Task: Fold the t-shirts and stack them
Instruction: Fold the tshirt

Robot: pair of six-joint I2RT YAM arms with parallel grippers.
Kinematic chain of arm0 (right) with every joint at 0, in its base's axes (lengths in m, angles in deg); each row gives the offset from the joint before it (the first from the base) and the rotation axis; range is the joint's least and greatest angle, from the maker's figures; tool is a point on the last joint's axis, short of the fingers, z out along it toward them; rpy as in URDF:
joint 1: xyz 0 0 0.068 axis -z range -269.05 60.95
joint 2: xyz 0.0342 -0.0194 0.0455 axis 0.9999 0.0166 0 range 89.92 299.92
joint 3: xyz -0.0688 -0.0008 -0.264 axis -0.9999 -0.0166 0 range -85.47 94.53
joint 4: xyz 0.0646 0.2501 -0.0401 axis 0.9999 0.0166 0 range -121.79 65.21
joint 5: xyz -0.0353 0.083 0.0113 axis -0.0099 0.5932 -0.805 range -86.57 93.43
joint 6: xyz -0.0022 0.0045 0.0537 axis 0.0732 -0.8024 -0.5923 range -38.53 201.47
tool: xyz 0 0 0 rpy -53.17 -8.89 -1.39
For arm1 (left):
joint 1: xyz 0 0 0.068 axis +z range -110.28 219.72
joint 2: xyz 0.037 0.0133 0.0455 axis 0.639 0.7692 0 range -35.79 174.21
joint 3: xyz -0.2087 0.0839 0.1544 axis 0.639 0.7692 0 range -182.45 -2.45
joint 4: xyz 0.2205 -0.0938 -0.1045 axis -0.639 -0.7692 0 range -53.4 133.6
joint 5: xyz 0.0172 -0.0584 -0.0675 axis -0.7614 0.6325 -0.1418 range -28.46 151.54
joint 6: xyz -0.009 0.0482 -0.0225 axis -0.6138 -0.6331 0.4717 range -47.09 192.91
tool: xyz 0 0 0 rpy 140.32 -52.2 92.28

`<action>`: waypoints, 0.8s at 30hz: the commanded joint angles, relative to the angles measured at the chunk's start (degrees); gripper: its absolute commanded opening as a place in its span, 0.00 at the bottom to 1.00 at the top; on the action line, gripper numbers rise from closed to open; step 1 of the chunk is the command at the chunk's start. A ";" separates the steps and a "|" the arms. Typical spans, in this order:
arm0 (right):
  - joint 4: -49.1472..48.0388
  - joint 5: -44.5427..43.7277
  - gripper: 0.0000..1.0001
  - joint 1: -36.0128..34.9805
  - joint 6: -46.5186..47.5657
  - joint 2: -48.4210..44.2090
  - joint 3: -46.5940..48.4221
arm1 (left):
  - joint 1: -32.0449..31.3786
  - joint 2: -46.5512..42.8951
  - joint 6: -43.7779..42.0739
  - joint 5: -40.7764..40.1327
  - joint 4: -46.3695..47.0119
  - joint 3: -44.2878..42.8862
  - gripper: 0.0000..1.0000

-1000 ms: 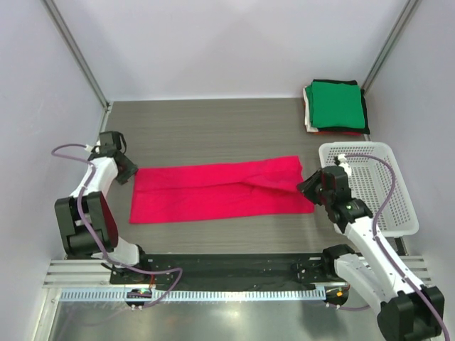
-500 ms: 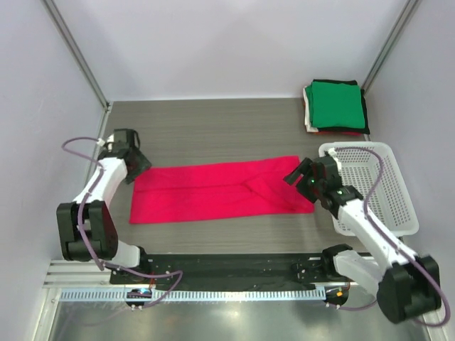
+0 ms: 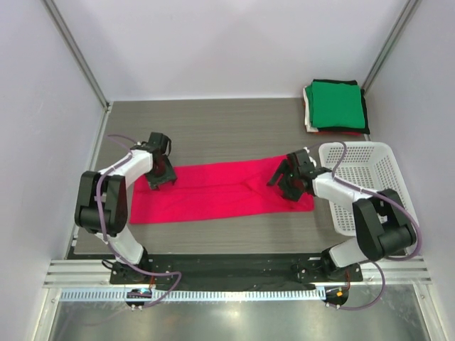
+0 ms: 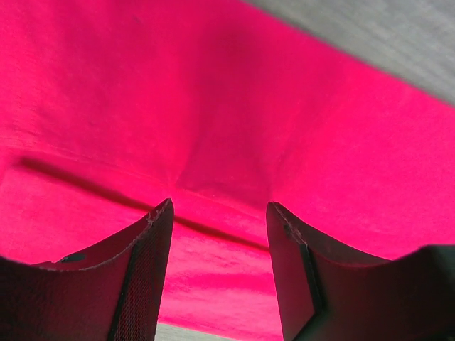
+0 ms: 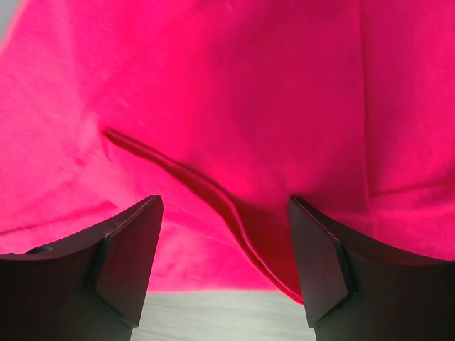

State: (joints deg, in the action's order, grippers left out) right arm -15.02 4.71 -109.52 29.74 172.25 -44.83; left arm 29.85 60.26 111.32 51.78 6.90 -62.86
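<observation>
Where the two arms reach in from the bottom of the top view, the bright red-pink t-shirt [image 3: 213, 193] lies flat on the table [image 3: 213, 131], folded into a long strip. Its long axis runs left to right across the middle of the frame, the right end sitting a little higher than the left. Which end is the neck cannot be told.

The left end effector [image 3: 161, 182] is over the strip's upper left corner. Its wrist view shows the left end effector [image 4: 219, 206] with fingers spread, a dark crease in the cloth crossing between them. The right end effector [image 3: 283, 180] is over the strip's right part, and the right end effector [image 5: 226, 200] is likewise spread above a raised fold. Whether either touches the cloth is unclear.

Just right of the strip stands a white mesh basket [image 3: 370, 145]. Farther back, in the upper right, a green folded t-shirt [image 3: 335, 105] tops a stack showing black, white and red edges.
</observation>
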 commanded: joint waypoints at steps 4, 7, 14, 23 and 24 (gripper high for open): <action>-1.66 -3.21 0.78 0.52 0.30 11.59 7.95 | -1.20 1.86 1.48 3.16 -3.46 1.42 0.56; -1.13 -1.98 0.78 0.96 1.71 19.50 14.71 | -2.25 1.33 2.89 5.01 -3.37 3.44 0.55; 0.36 0.57 0.76 1.31 4.61 33.22 33.15 | -5.07 -2.36 6.05 8.87 -3.28 7.57 0.55; 2.65 5.22 0.76 1.22 9.80 49.15 56.46 | -13.76 -4.99 14.22 16.07 0.40 12.67 0.55; 2.65 6.53 0.76 1.31 10.32 51.94 60.22 | -16.21 -5.00 16.50 16.44 1.63 13.20 0.55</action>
State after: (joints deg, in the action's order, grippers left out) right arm -15.45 9.10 -108.31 36.67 217.49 10.29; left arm 18.24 54.38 121.55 61.49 5.67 -52.80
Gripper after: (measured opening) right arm 0.757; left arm 0.550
